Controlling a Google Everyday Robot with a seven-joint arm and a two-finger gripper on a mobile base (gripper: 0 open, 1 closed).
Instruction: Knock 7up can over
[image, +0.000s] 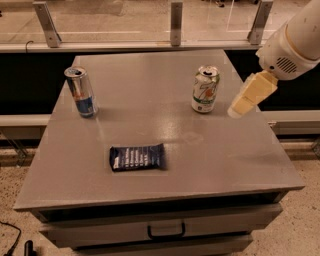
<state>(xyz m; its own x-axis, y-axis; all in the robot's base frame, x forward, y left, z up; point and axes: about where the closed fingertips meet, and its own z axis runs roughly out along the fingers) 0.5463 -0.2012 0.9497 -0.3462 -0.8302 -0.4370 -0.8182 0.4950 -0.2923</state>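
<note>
7up can (205, 90) upright; open fingers (251, 95) just right of it, apart.
</note>
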